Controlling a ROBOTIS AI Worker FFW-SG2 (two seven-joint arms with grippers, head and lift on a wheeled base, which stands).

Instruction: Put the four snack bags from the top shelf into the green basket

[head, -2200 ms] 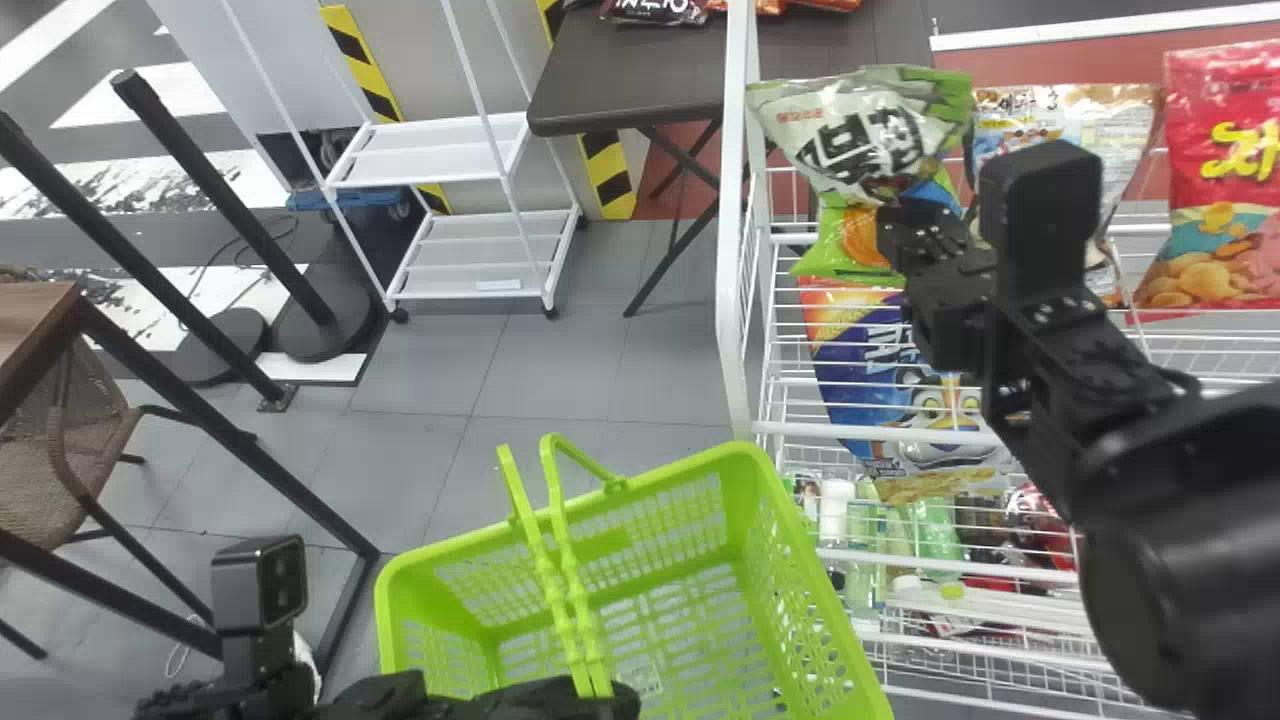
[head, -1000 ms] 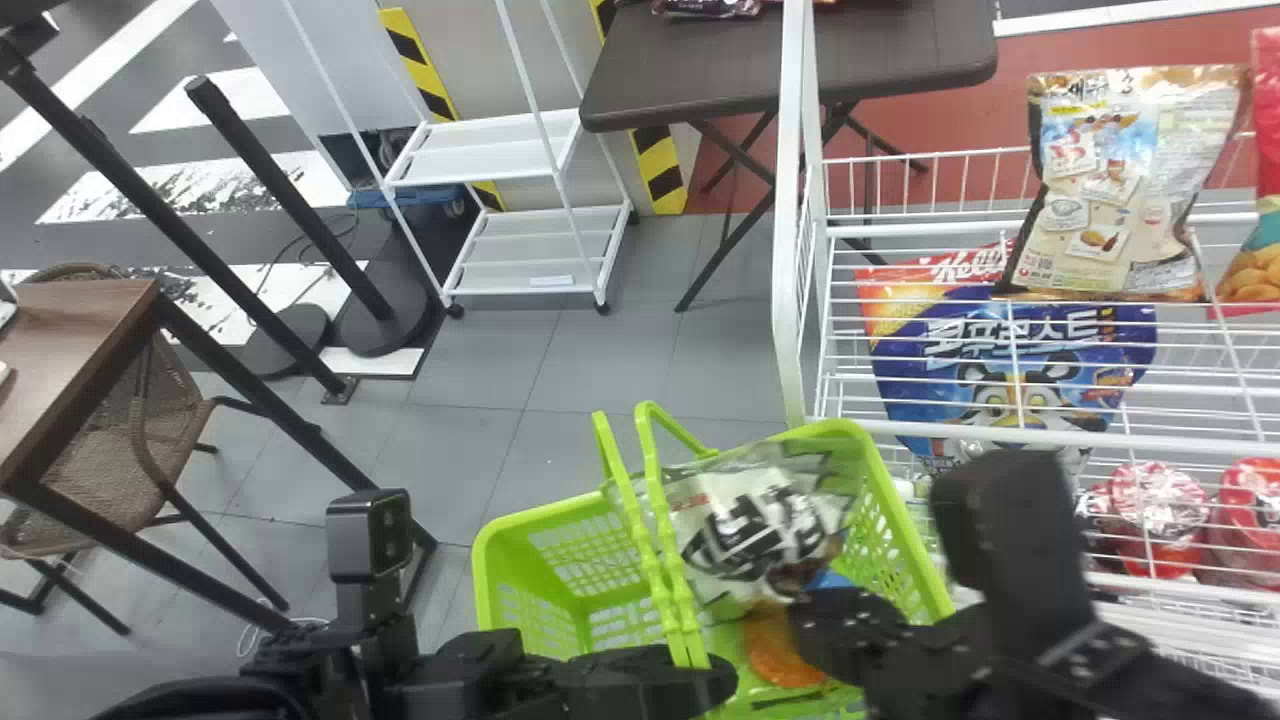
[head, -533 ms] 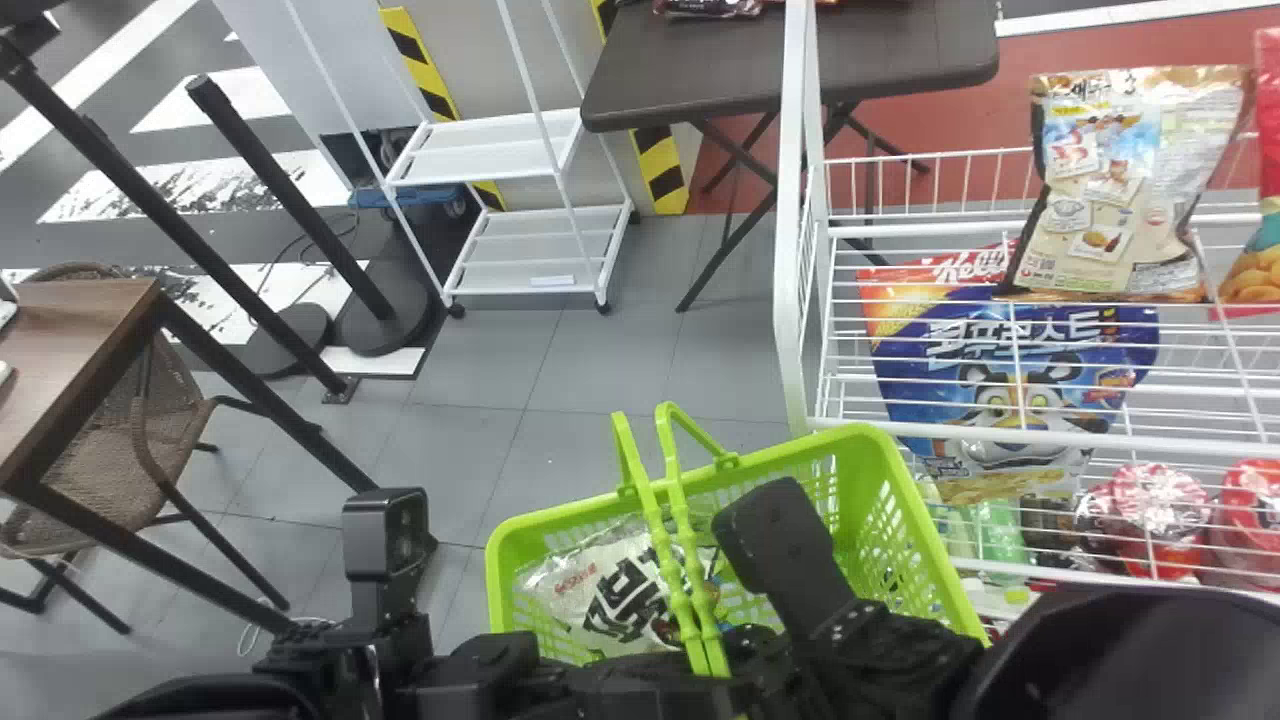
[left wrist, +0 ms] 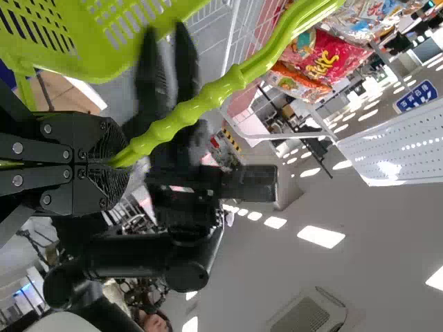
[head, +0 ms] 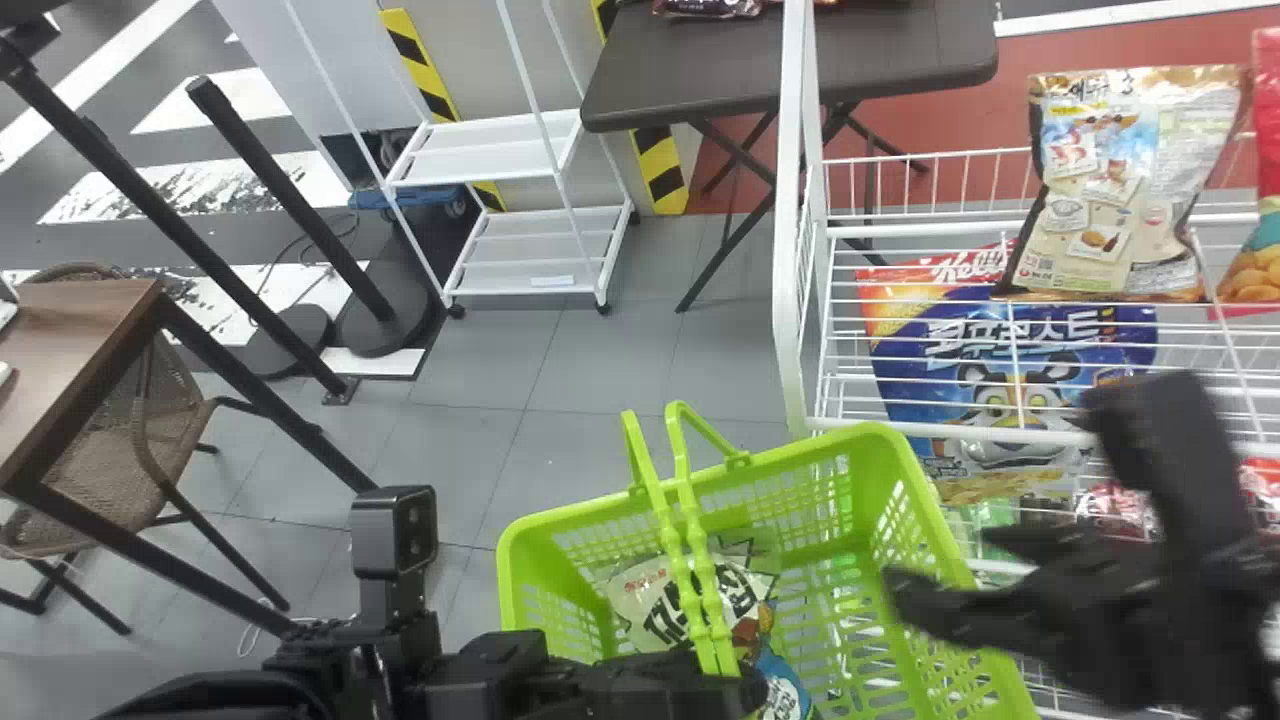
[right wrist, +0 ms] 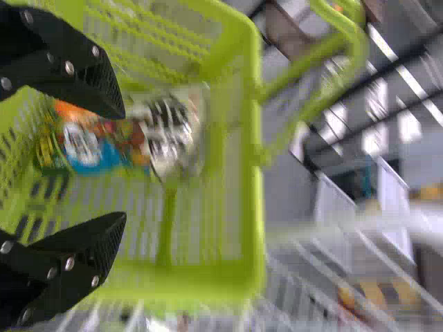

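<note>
Right gripper (right wrist: 124, 166): one, fingers spread wide, nothing between them. Located at the lower right of the head view, by the right side of the basket.

Left gripper (left wrist: 119, 164): one, fingers closed on the basket's handle (left wrist: 187, 111). Located at the lower edge of the head view.

Green basket (head: 870, 432): one, lower centre of the head view, handles upright, mouth facing up.

White snack bag with dark lettering (head: 650, 600): one, orange, blue and green toward its far end. Lying inside the basket in the head view's lower centre, partly behind the handles.

Beige snack bag (head: 1130, 190): one, upper right of the head view, on the top shelf of the white wire rack (head: 795, 200).

Red snack bag (head: 1268, 215): one, same shelf, cut by the right edge of the head view.

Orange snack bag (left wrist: 297, 84): one, beside the red one in the left wrist view.

Blue bag (head: 960, 390): one, seen through the wires on a lower tier; presumably not wanted.

Tally, as judged: one of four delivered, three outstanding, so roughly a quarter done. Beige bag the likely next item.
</note>
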